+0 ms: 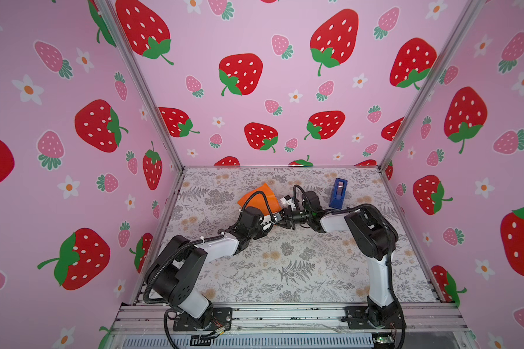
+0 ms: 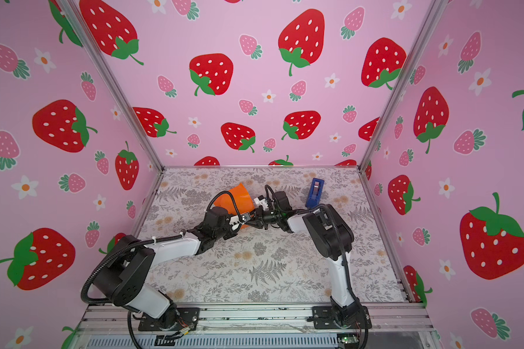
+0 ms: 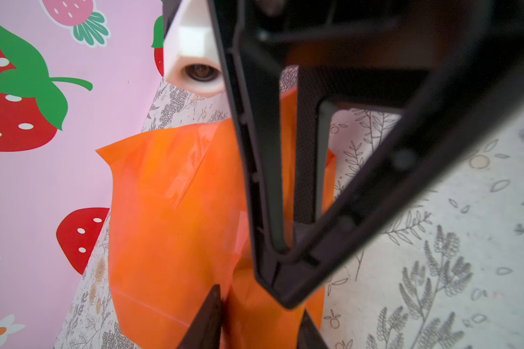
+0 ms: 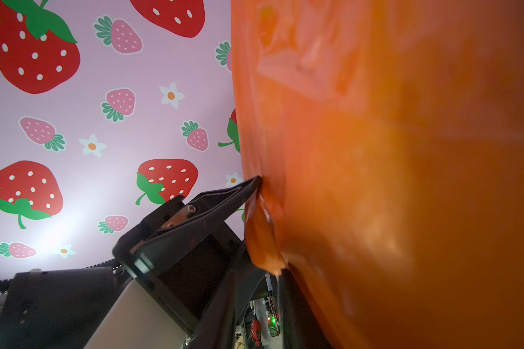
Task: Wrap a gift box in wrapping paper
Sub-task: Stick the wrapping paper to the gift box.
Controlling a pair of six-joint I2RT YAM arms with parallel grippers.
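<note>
The orange wrapping paper [image 1: 256, 196] sits bundled at the back middle of the table in both top views, and the gift box is hidden under it. My left gripper [image 3: 259, 302] is part open around a bulge of the paper [image 3: 170, 211], one finger [image 3: 208, 317] on each side. In the right wrist view, one left finger presses into the paper's edge [image 4: 375, 181]. My right gripper [image 4: 257, 272] faces the left one at the bundle's near side. It is open with a plain gap between its fingers, and a small orange flap [image 4: 263, 235] hangs at one fingertip.
A blue tape dispenser [image 1: 338, 193] stands upright at the back right, just behind my right forearm. The two wrists nearly touch over the floral table cover [image 1: 300, 272]. Strawberry-print walls close in the back and both sides.
</note>
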